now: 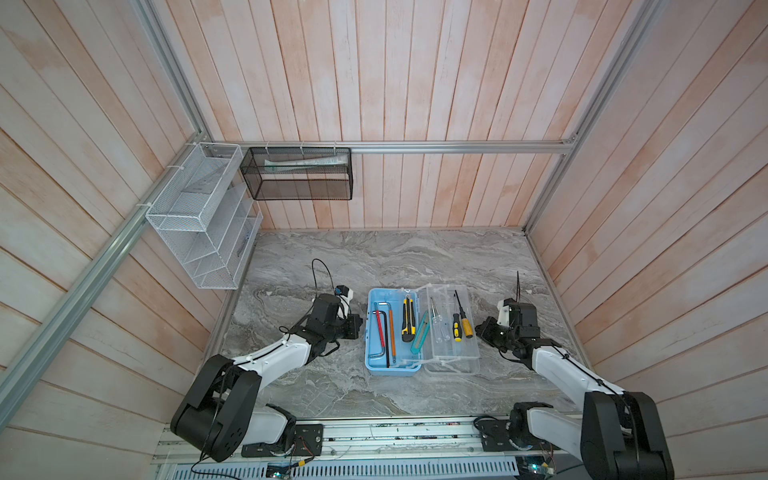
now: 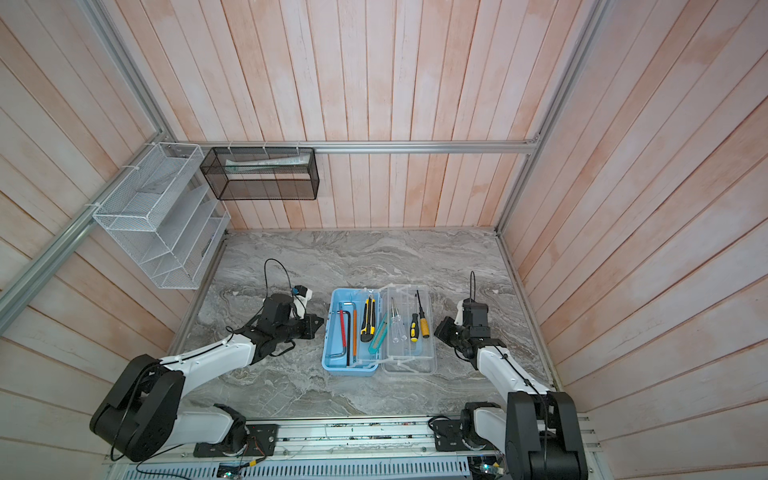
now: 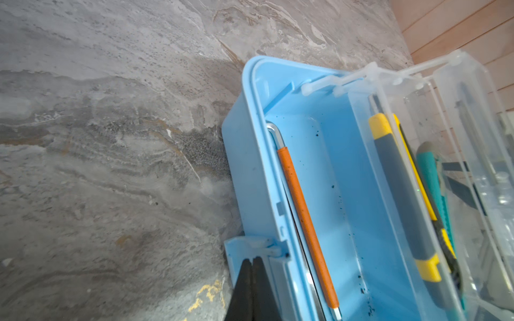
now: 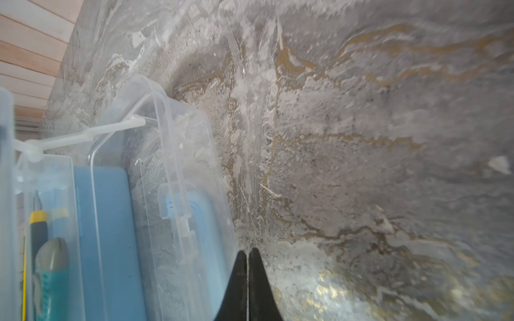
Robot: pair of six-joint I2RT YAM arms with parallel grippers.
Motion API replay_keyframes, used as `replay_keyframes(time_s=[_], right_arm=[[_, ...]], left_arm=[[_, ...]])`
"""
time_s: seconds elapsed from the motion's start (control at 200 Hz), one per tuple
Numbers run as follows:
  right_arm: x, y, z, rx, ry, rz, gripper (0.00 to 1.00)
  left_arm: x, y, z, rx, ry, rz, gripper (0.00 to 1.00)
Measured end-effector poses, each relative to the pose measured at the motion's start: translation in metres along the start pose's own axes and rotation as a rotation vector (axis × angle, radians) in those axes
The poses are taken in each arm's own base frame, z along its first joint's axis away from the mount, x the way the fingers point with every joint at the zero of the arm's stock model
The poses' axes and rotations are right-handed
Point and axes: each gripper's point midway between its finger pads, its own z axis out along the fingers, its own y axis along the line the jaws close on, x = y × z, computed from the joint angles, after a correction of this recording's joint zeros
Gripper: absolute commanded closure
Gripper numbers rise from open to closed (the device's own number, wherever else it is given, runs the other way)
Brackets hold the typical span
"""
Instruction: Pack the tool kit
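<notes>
The box [image 1: 390,371] is laid open mid-table, lid [image 1: 457,365] folded right, tools [image 1: 408,320] inside. Left gripper [image 3: 252,259] and right gripper [image 4: 247,251] are pressed together, empty, flanking it, presumably placed for shutting the lid.

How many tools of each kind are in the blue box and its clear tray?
Utility knives: 2 (yellow-and-black knife, teal knife)
Screwdrivers in the clear tray: 4 (clear-handled pair, black-and-yellow screwdriver, yellow screwdriver)
Long thin bars in the blue box: 3 (red bar, black hex key, orange bar)
Total: 9
</notes>
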Motion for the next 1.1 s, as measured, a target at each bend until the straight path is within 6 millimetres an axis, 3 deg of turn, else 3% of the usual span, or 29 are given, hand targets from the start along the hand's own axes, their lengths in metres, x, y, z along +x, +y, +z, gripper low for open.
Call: replay_keyframes(time_s=[0.21, 0.395, 0.675, 0.9, 1.095], right_arm=[[0.009, 0.011, 0.010, -0.087, 0.070, -0.011, 1.00], [0.002, 0.021, 0.006, -0.144, 0.048, -0.020, 1.00], [0.003, 0.030, -0.009, -0.204, 0.008, 0.001, 1.00], [0.003, 0.070, -0.038, -0.376, -0.009, -0.046, 1.00], [-0.009, 0.063, -0.051, -0.276, -0.073, -0.037, 1.00]], left_arm=[[-0.004, -0.010, 0.000, 0.055, -0.020, 0.020, 1.00], [-0.003, -0.011, 0.000, 0.073, -0.028, 0.024, 1.00], [-0.007, -0.015, 0.001, 0.115, -0.049, 0.028, 1.00], [-0.006, -0.030, 0.000, 0.182, -0.041, 0.048, 1.00], [-0.004, -0.033, 0.000, 0.196, -0.033, 0.057, 1.00]])
